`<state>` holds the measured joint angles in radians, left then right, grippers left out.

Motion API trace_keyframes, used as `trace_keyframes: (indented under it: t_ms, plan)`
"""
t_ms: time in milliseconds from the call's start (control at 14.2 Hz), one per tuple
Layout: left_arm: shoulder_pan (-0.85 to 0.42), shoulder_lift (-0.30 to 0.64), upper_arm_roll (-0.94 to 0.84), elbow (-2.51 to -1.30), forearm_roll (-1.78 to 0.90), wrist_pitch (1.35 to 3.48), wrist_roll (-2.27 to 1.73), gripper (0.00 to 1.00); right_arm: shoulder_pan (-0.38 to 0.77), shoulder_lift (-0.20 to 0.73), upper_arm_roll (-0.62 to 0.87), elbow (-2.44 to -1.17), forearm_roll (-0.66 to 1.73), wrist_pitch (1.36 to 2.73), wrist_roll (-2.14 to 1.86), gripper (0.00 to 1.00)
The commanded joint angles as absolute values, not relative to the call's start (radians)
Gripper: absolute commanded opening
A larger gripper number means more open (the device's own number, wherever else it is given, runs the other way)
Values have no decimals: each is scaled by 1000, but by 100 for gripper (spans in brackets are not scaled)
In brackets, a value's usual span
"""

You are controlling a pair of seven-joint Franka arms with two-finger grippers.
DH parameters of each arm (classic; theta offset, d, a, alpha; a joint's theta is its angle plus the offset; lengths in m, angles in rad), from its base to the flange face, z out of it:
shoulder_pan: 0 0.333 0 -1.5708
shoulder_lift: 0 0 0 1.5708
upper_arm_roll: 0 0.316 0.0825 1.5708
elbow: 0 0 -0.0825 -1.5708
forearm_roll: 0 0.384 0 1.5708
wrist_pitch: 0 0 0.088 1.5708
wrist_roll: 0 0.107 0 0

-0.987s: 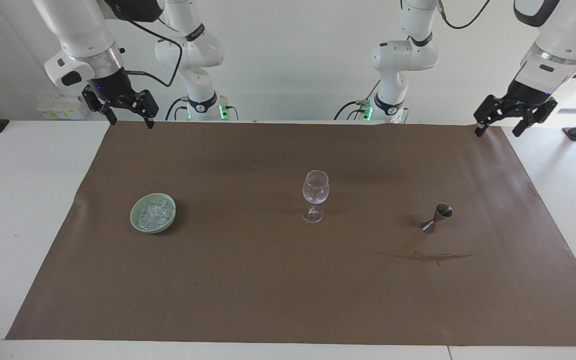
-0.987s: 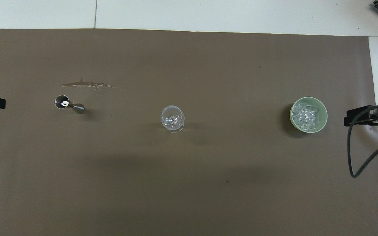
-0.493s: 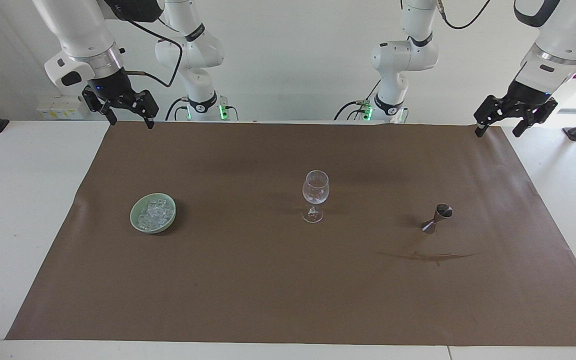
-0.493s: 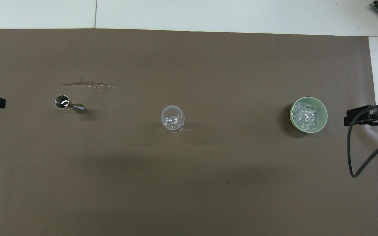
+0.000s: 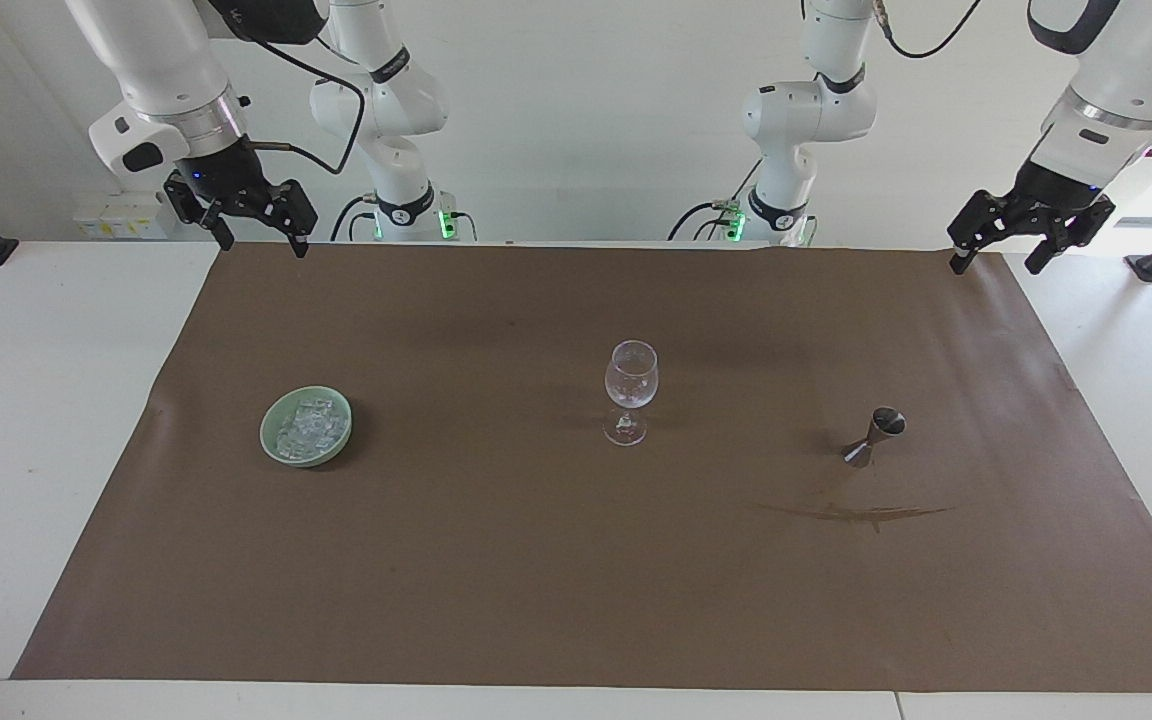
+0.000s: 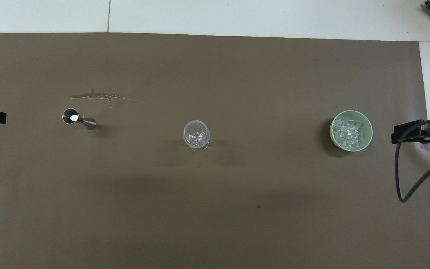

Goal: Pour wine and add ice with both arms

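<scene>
**Both arms wait wide, nothing picked up yet**

The two grippers hang in the air at opposite side edges of the brown mat that covers the worktop. The right gripper is by the mat's side edge at the right arm's end, its fingers apart and holding nothing. The left gripper is by the opposite side edge at the left arm's end, fingers likewise apart and empty. Parked out at the side edges, they leave the middle of the mat free, and each sits on the side of the item it looks meant to fetch.

Between them, three things stand in a rough row across the mat, well apart from one another. The wine glass is upright in the middle, reachable by either arm, which suits it as the shared target; it looks empty. Toward the right arm's end is a green bowl holding the ice, a heap of small clear cubes. Toward the left arm's end stands a metal jigger, upright with its cup open upward, presumably carrying the measure to be poured.

Farthest from the robots, just past the jigger, a dark streak marks the mat; it may be a stain or spill.

By my reading the task has not begun: no pour, no ice moved.
</scene>
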<state>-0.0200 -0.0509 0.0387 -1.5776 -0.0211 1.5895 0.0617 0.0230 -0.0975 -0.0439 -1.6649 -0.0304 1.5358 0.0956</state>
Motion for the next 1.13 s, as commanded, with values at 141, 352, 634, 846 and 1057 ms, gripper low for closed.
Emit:
trace_keyframes:
  t_ms: [141, 352, 634, 846, 1057]
  plan:
    - [-18, -116, 26, -1669, -17, 1586, 61, 100, 17, -110, -38, -1678, -23, 1540, 71, 100]
    - [-21, -130, 26, -1706, -17, 1643, 9, 100, 15, -110, -38, -1678, -23, 1540, 71, 100]
    - [-8, -111, 26, -1706, -21, 1677, 9, 100, 17, -110, -38, -1678, -23, 1540, 72, 100]
    - [-2, -42, 34, -1674, -28, 1715, 6, 100, 15, -110, -38, -1678, -23, 1540, 71, 100]
    - [24, 104, 46, -1548, -50, 1713, -1, 100, 17, -110, -38, -1678, -23, 1540, 71, 100]
